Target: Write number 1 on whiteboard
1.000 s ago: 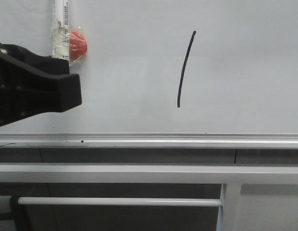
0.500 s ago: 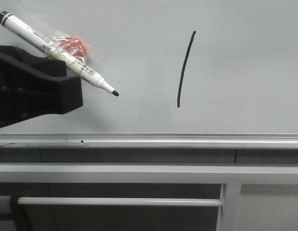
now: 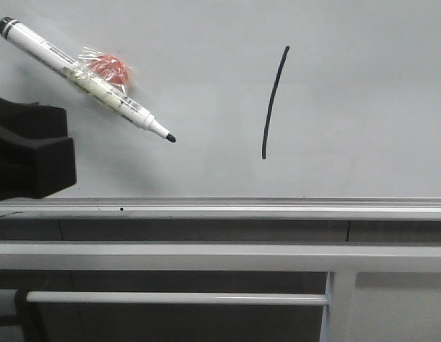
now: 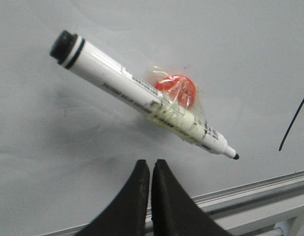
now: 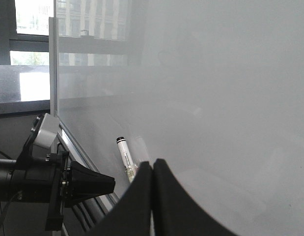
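The number 1 (image 3: 275, 100) is a thin black, slightly curved stroke on the whiteboard (image 3: 370, 107); its lower part also shows in the left wrist view (image 4: 294, 123). A white marker (image 3: 85, 75) with a black tip hangs tilted on the board, taped to a red magnet (image 3: 110, 70), tip pointing down to the right. My left gripper (image 3: 63, 151) is below and left of it, apart from it. In its wrist view the gripper (image 4: 151, 164) is shut and empty, with the marker (image 4: 142, 93) beyond. My right gripper (image 5: 152, 163) is shut and empty; the marker (image 5: 125, 157) lies beyond it.
A silver aluminium rail (image 3: 277, 208) edges the board below. White metal bars (image 3: 206, 256) and a post (image 3: 338, 306) run under it. In the right wrist view, the board's side edge (image 5: 53, 73) stands before a window, and the left gripper (image 5: 85, 184) is by the rail.
The marker swung from upright to tilted, tip down and right, and stays on the board. My left gripper drew back to the left, away from the marker.
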Available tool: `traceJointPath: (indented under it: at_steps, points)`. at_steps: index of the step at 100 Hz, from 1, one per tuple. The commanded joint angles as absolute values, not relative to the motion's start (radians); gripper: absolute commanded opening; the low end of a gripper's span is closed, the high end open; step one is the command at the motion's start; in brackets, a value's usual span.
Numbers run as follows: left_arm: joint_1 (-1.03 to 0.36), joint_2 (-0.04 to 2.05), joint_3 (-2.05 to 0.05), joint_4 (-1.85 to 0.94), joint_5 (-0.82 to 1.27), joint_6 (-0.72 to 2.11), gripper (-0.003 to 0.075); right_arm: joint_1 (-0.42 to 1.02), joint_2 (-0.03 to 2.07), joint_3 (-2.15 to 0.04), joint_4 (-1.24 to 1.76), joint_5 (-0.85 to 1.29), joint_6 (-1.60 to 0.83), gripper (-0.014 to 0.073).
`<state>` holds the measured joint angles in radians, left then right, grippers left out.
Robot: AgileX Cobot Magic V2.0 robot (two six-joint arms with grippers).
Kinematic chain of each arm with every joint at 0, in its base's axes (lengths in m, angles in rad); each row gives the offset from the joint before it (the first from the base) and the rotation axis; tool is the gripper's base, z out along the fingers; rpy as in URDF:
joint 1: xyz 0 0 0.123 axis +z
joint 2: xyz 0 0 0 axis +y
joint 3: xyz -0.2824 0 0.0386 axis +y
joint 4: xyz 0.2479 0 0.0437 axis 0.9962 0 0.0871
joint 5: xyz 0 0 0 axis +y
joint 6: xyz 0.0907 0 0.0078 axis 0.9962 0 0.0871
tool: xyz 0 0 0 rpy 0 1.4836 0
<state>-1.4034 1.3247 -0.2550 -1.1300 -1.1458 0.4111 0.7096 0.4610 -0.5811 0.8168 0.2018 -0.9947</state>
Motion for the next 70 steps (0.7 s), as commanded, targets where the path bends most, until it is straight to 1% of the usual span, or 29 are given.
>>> traceJointPath:
  at_steps: [1, 9, 26, 36, 53, 70]
  points:
    - [-1.441, 1.257, -0.267, -1.154, -1.386, 0.527, -0.002, 0.703, 0.463, -0.607, 0.819, 0.154, -1.001, -0.0063]
    - [-1.484, 1.199, -0.267, -1.19, -1.386, 0.667, -0.002, 0.703, 0.461, -0.607, 0.819, 0.154, -1.001, -0.0063]
    - [-1.572, 1.052, -0.267, -1.362, -1.386, 0.854, -0.002, 0.703, 0.442, -0.607, 0.81, 0.147, -1.001, -0.0063]
    - [-1.616, 0.953, -0.267, -1.392, -1.386, 0.965, -0.002, 0.703, 0.4, -0.607, 0.809, 0.146, -1.001, -0.0064]
    - [-1.695, 0.832, -0.267, -1.426, -1.386, 1.113, -0.002, 0.701, 0.255, -0.602, 0.755, 0.209, -1.001, -0.0063]
    - [-1.753, 0.781, -0.267, -1.445, -1.386, 1.202, -0.002, 0.667, 0.064, -0.516, 0.746, 0.28, -1.001, -0.0063]
